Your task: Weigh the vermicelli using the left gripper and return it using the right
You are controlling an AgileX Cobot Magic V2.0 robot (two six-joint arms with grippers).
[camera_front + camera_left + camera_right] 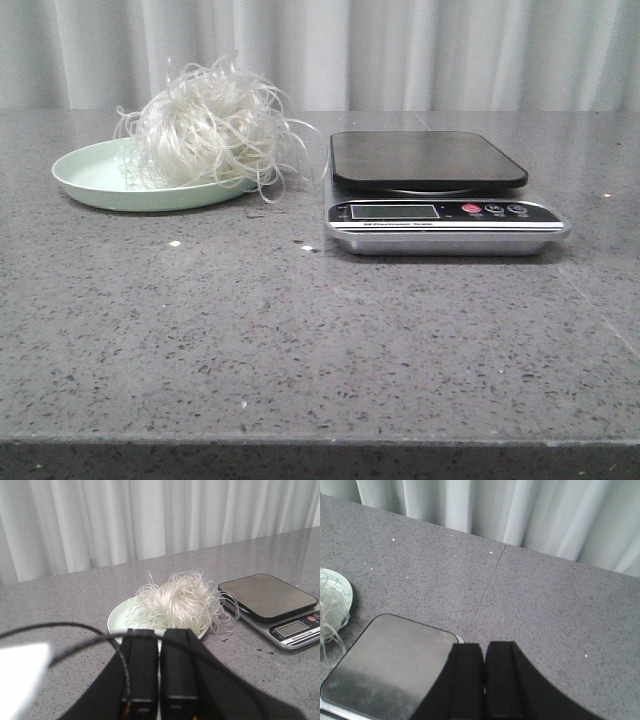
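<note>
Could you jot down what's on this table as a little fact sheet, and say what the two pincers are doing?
noodles: vermicelli heaped on plate, strands spilling over its rim
plate: pale green plate, left of scale
scale: kitchen scale, black platform bare
surface: grey speckled table
left pincer: shut, holding nothing, short of the plate
right pincer: shut, holding nothing, by the scale
weighing: not yet begun

my front camera faces the table's far edge; both my wrist cameras share the kitchen scale [272, 607].
</note>
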